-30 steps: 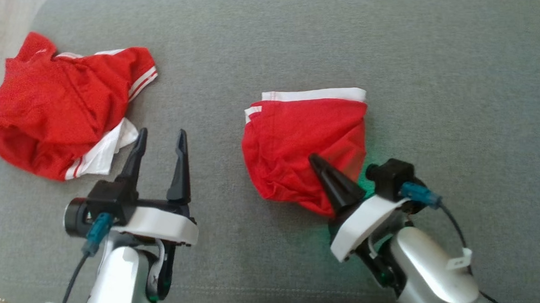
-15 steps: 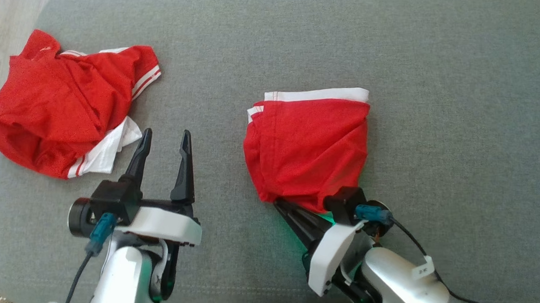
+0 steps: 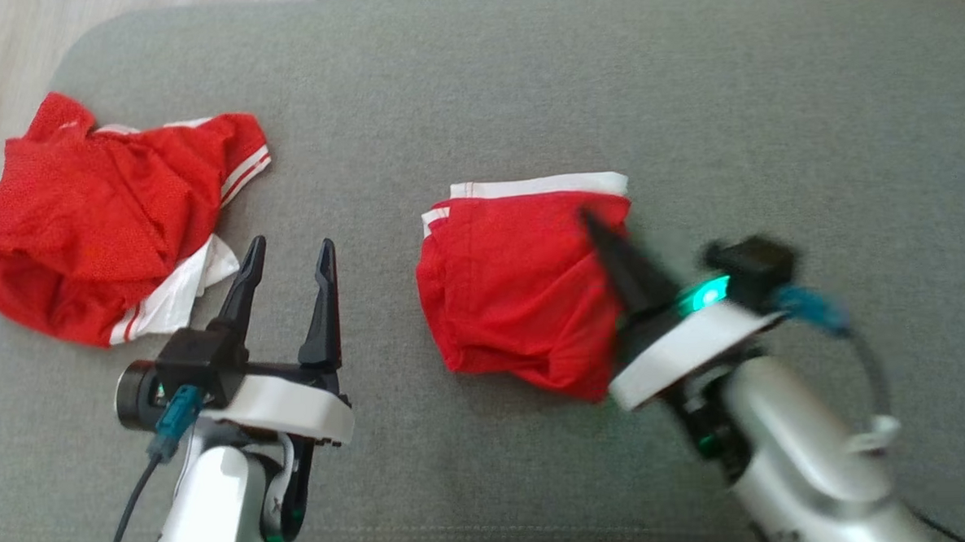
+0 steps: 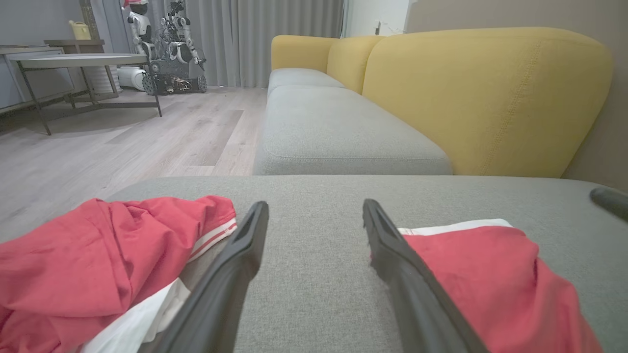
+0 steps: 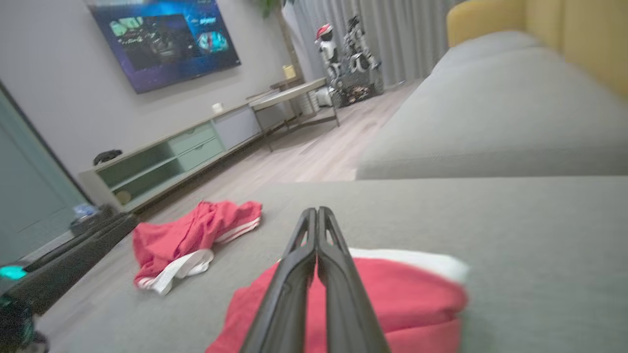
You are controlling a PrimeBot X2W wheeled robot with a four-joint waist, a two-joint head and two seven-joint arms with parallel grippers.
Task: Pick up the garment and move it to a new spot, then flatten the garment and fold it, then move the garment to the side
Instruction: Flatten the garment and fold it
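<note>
Cushion: lying beneath every item listed.
Folded garment: lying near the cushion's middle.
Second garment: lying well apart at the far left, by the cushion's edge.
Left gripper: hovering between the two garments.
Right gripper: reaching over the folded garment's right part, possibly touching it; blur is hiding any contact.

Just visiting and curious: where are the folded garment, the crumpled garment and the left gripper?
folded garment (image 3: 516, 294), head view, its red middle.
crumpled garment (image 3: 98, 223), head view, middle of the red heap.
left gripper (image 3: 291, 243), head view, midway between its fingertips.
</note>
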